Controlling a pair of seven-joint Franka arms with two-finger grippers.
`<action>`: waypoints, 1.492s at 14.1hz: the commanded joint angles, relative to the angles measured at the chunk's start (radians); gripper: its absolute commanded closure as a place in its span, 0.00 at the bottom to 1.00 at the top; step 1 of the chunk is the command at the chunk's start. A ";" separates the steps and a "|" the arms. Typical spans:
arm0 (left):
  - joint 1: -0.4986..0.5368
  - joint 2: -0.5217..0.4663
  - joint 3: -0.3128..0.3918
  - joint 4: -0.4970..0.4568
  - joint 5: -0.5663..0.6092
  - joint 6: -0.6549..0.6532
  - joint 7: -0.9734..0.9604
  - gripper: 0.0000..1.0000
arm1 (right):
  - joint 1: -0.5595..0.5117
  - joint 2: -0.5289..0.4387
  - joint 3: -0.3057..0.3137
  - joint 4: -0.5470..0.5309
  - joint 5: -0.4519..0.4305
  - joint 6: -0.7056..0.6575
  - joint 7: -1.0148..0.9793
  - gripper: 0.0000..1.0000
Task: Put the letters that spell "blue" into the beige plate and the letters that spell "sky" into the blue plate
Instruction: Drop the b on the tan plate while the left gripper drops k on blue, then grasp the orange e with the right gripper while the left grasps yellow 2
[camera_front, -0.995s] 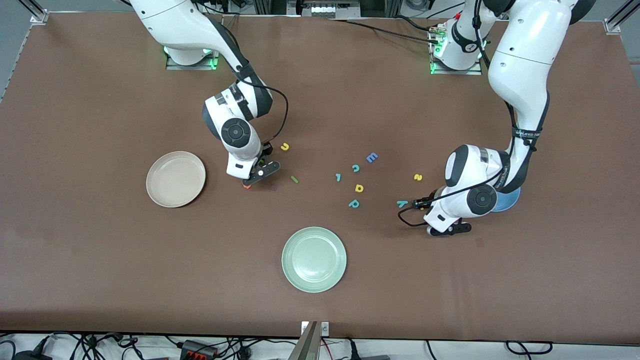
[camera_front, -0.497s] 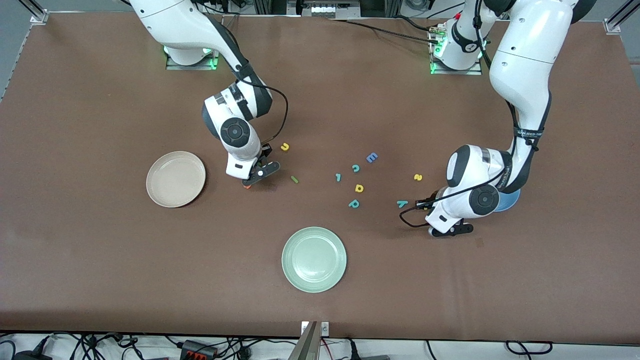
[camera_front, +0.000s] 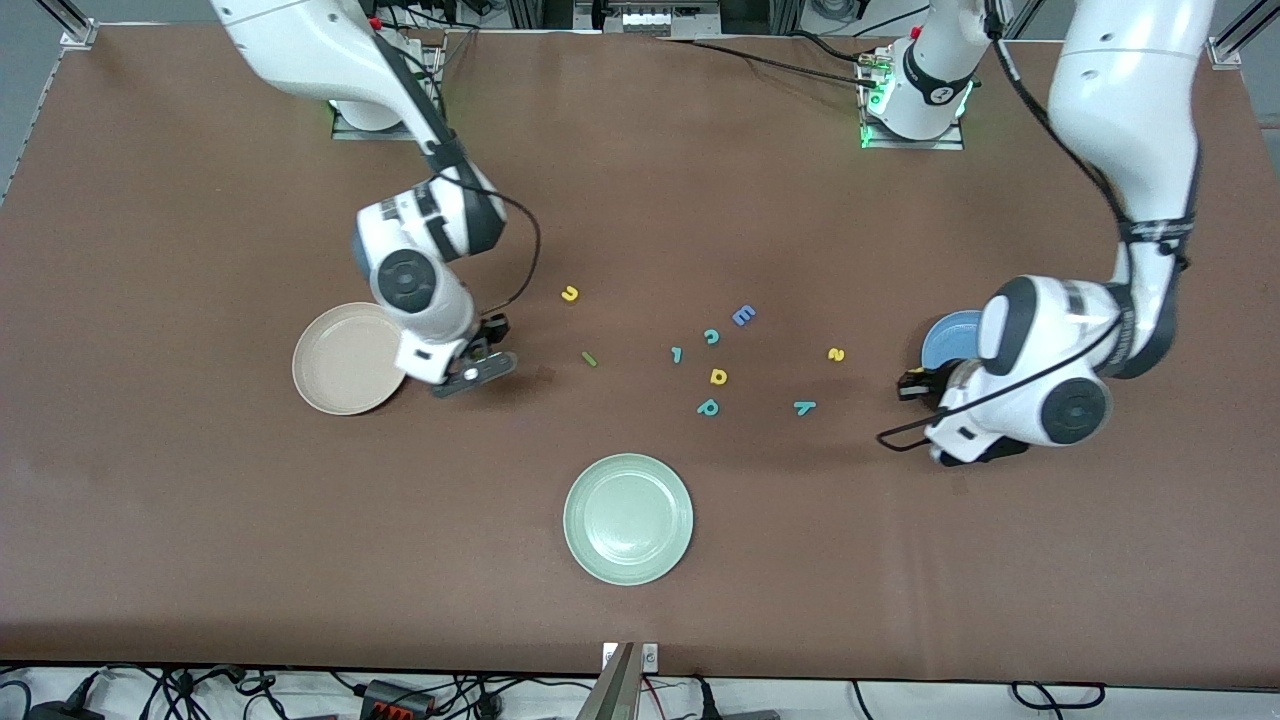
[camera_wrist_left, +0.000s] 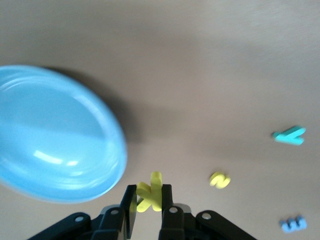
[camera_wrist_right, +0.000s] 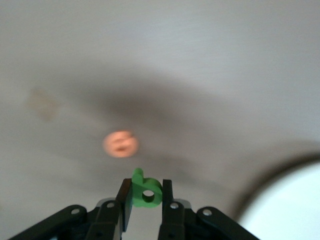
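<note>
While both grippers pinch letters, left gripper (camera_wrist_left: 148, 210) yellow "k" (camera_wrist_left: 150, 191) (airborne), right gripper (camera_wrist_right: 145, 207) green "b" (camera_wrist_right: 145, 190)

Even, bright overhead light falls on the brown worktop (camera_front: 200, 520) in the front view, and each arm throws only a soft, faint shadow. That view is mostly sharp. The left wrist view is softly blurred; the blue plate (camera_wrist_left: 55, 135) carries pale streaks of glare and casts a dark shadow beside its rim. The right wrist view is blurrier: the orange "e" (camera_wrist_right: 120, 144) is smeared, with a broad dim shadow around it.
</note>
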 joint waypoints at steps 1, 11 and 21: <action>0.058 -0.011 -0.002 -0.028 0.014 -0.042 0.093 0.99 | -0.117 -0.056 0.010 -0.009 0.006 -0.070 -0.020 0.97; 0.095 0.056 -0.022 -0.028 0.019 -0.005 0.132 0.00 | -0.280 -0.003 0.011 0.020 0.003 -0.181 -0.025 0.00; 0.072 -0.086 -0.269 -0.407 0.114 0.410 0.119 0.00 | -0.032 0.127 0.050 0.199 0.006 -0.104 -0.089 0.00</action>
